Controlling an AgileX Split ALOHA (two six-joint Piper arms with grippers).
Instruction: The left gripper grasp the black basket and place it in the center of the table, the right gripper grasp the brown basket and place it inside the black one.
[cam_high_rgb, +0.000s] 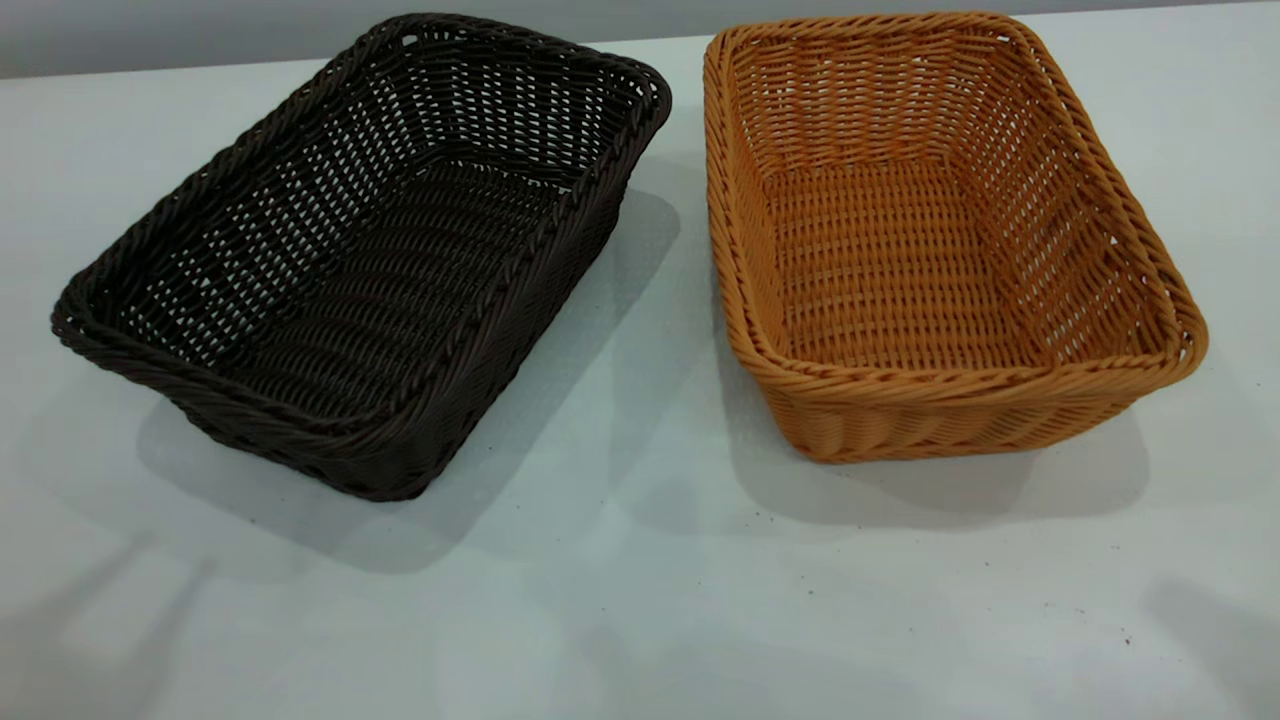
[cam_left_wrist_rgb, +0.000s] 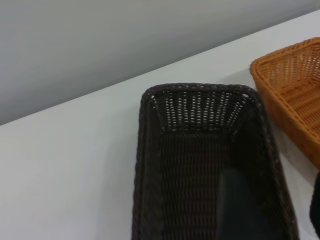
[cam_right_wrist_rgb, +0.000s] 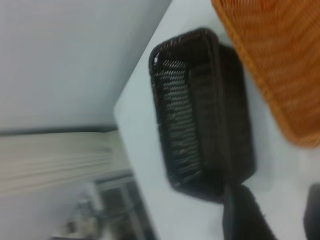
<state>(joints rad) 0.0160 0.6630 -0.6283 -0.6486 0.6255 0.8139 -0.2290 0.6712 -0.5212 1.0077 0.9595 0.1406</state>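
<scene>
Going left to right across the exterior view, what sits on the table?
Black basket → bare strip of the white table → brown basket. Both baskets stand upright and apart, with nothing seen inside either. No arm or hand appears in this view.

The black basket (cam_high_rgb: 360, 260) sits upright on my white tabletop (cam_high_rgb: 620, 580), just to the left of the brown basket (cam_high_rgb: 940, 240) and apart from it by a narrow strip of bare surface. It is a dark, woven rectangle with a braided rim and open-weave sloping sides, turned at an angle to its neighbour. The brown basket is orange-tan, woven the same way, upright. Both are hollow, with nothing inside them.
</scene>
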